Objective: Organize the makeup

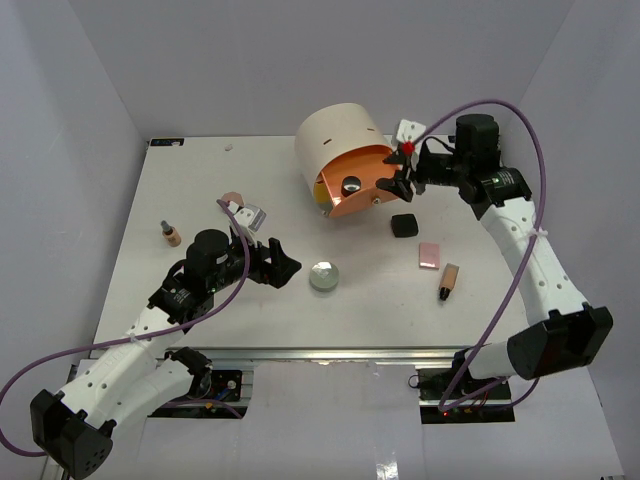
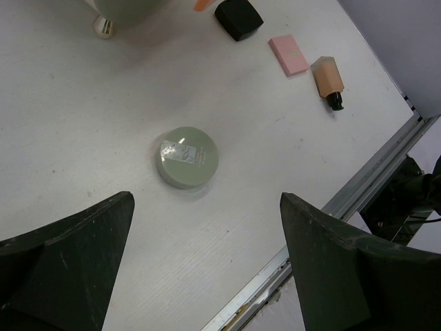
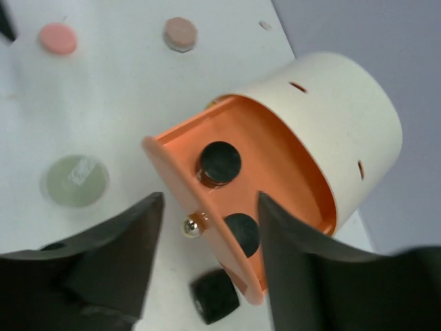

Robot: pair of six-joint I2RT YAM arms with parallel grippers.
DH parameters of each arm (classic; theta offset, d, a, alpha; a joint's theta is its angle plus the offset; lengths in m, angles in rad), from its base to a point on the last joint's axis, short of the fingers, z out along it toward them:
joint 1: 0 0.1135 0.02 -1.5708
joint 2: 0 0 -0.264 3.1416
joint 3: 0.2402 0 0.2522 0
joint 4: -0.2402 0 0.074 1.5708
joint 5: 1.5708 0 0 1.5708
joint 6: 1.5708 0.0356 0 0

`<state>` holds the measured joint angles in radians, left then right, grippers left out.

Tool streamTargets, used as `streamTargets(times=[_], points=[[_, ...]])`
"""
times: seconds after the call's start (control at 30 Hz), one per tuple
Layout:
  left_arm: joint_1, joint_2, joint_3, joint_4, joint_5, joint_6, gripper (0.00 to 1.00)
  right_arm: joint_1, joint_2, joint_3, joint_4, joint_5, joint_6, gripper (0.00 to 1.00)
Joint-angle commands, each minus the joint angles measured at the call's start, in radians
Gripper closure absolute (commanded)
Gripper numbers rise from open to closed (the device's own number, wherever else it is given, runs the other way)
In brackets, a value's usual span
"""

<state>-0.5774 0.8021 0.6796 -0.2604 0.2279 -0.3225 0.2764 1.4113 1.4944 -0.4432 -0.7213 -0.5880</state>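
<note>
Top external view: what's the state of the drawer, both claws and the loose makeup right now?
Orange drawer: pulled open, two black round jars inside.
Left claw: open, empty, round compact just ahead.
Right claw: open, clear of the drawer front.
Round compact: shut, lying flat.
Black square case: shut.
Tan tube: capped, lying on its side.

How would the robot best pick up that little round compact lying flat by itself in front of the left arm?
Come straight down from above and pinch the compact across its round side wall. It lies flat, lid up, a low disc with bare table all round it, so the open left gripper can probably straddle it at any angle.
</note>
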Motion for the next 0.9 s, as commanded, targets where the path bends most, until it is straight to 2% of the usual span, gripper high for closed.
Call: streamTargets(times=[0.0, 0.1, 0.2, 0.33, 0.47, 0.6, 0.7, 0.87], points=[[0.001, -0.018, -0.004, 0.014, 0.004, 0.002, 0.02, 0.023, -0.074, -0.097, -0.432, -0.276, -0.854, 0.46], [0.001, -0.018, -0.005, 0.016, 0.005, 0.002, 0.02, 0.055, -0.088, -0.171, -0.486, -0.184, -0.963, 0.56], [0.001, -0.018, -0.005, 0.016, 0.006, 0.002, 0.02, 0.096, -0.092, -0.248, -0.45, -0.071, -1.001, 0.65], [0.001, -0.021, -0.004, 0.015, 0.003, 0.002, 0.02, 0.154, -0.061, -0.307, -0.278, 0.09, -0.861, 0.79], [0.001, -0.017, -0.005, 0.015, -0.001, 0.002, 0.02, 0.193, 0.06, -0.241, -0.181, 0.237, -0.773, 0.9], [0.001, -0.018, -0.006, 0.015, -0.006, 0.003, 0.02, 0.206, 0.142, -0.175, -0.094, 0.338, -0.686, 0.91], [0.001, -0.018, -0.006, 0.015, -0.009, 0.003, 0.02, 0.217, 0.165, -0.174, 0.069, 0.425, -0.625, 0.89], [0.001, -0.014, -0.003, 0.013, -0.006, 0.005, 0.02, 0.242, 0.214, -0.087, 0.146, 0.508, -0.569, 0.86]])
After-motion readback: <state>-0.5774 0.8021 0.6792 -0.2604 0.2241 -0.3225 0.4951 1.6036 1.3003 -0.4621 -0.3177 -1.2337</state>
